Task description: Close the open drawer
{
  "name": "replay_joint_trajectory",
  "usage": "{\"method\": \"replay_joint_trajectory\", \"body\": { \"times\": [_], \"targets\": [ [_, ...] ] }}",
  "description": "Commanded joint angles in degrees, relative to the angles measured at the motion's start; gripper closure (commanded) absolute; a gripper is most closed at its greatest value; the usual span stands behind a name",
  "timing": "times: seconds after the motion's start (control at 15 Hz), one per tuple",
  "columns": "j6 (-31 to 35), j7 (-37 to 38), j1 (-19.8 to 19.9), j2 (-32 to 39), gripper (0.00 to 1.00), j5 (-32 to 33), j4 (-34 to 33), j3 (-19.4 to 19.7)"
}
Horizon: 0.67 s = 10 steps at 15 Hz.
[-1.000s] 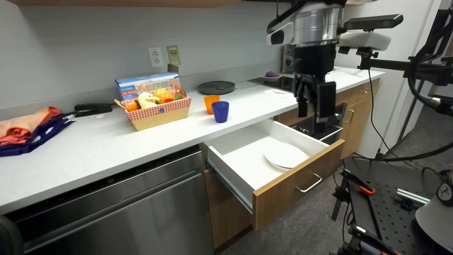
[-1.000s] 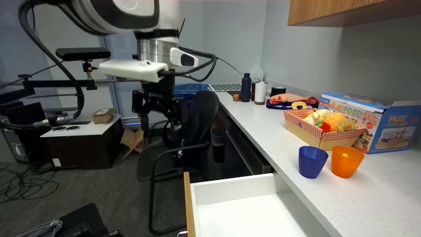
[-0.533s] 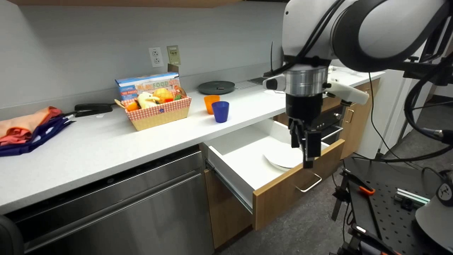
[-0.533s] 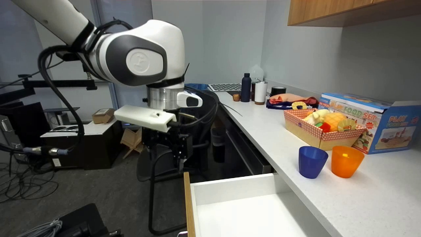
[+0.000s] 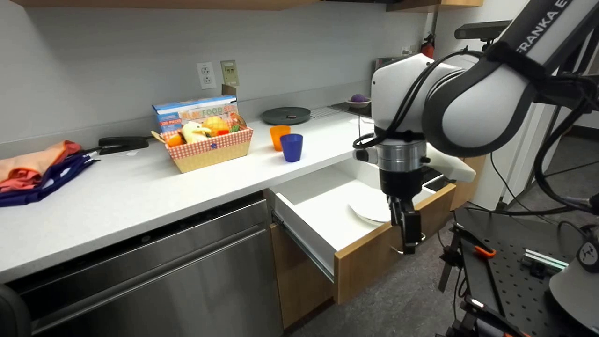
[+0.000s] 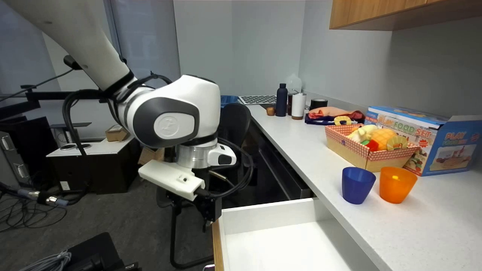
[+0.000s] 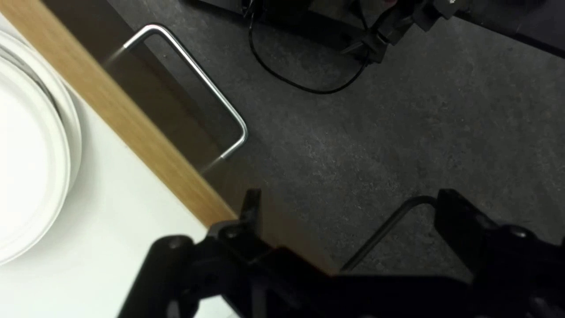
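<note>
Wood-fronted drawer [image 5: 367, 262] stood open between four and five o'clock in an exterior view. Fingers [image 7: 459, 225] apart, the gripper [image 7: 350, 194] hung beside the front panel [image 7: 139, 132], contact unclear; pushing squarely near the bar handle [image 7: 199, 72], at ten o'clock in the wrist view, seemed best.

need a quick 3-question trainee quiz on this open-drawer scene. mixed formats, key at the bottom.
1. Multiple choice: how does the drawer stand?
A) fully shut
B) pulled out
C) turned upside down

2. True or false: in the wrist view, the hand is shut.

3. Fill in the blank: inside the drawer lie round white ____.

Key
1. B; its white inside shows in both exterior views.
2. False; the hand's fingers are spread wide apart.
3. plates
</note>
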<state>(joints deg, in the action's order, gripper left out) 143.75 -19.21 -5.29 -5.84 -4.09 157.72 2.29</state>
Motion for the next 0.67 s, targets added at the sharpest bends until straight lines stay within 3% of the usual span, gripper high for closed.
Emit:
{"method": "replay_joint_trajectory", "body": {
  "times": [0.0,0.33,0.6],
  "targets": [
    [3.79,-2.78,0.35,5.78,0.00,-3.14,0.05,-1.02],
    [7.14,-3.31,2.18,11.44,0.00,-2.63,-0.56,-2.03],
    [13.67,-0.49,2.92,14.01,0.00,0.25,-1.53,-2.18]
  ]
}}
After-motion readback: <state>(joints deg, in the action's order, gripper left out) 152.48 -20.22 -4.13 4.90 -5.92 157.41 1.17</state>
